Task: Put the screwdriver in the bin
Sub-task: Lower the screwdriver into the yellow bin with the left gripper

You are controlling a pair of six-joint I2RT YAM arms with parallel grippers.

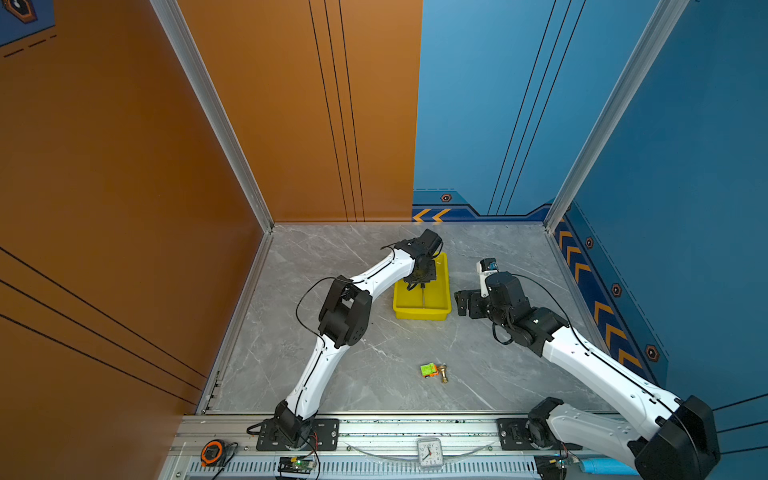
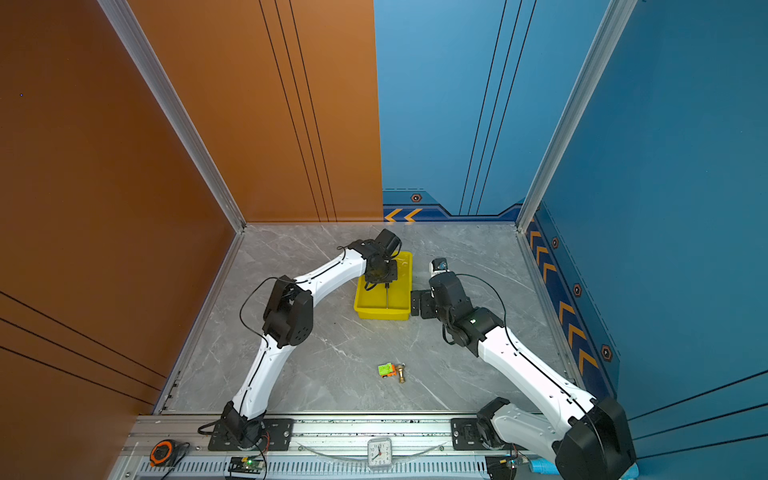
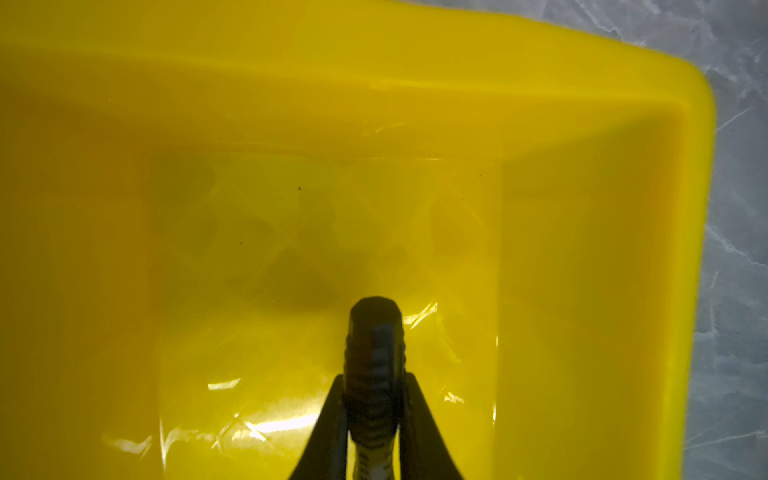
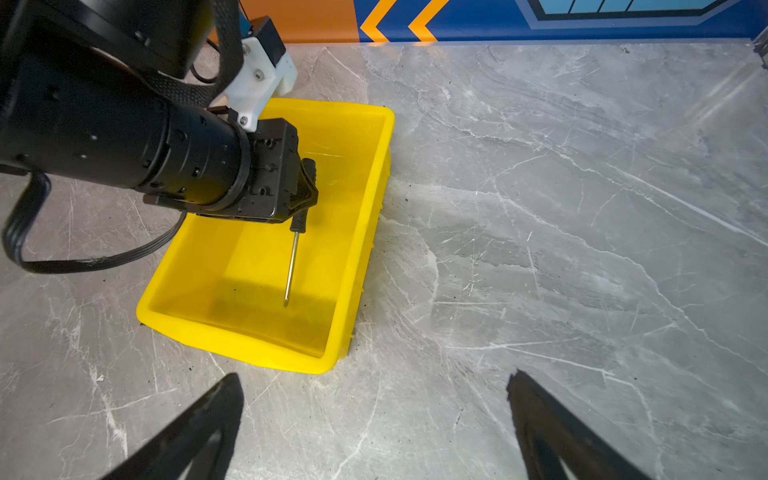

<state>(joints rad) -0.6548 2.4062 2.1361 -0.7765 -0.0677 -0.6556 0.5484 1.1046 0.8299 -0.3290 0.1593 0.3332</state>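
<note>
Gripping the one slim black-handled, silver-shafted screwdriver [image 4: 292,266] by its handle, the left gripper [image 4: 308,187] hangs over the single shallow yellow plastic bin [image 1: 422,313], the shaft slanting down inside it. One green-orange toy block [image 1: 428,369] and one brass fitting [image 1: 443,372] lie together nearer the front. The right gripper [image 4: 374,380] gapes empty beside the bin.

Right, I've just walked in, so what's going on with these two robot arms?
The left gripper is shut on the black handle of the screwdriver, holding it over the yellow bin with the shaft pointing down inside. It has not let go yet. The right gripper sits open beside the bin, holding nothing. A small green toy and a brass fitting lie elsewhere on the table.
</note>
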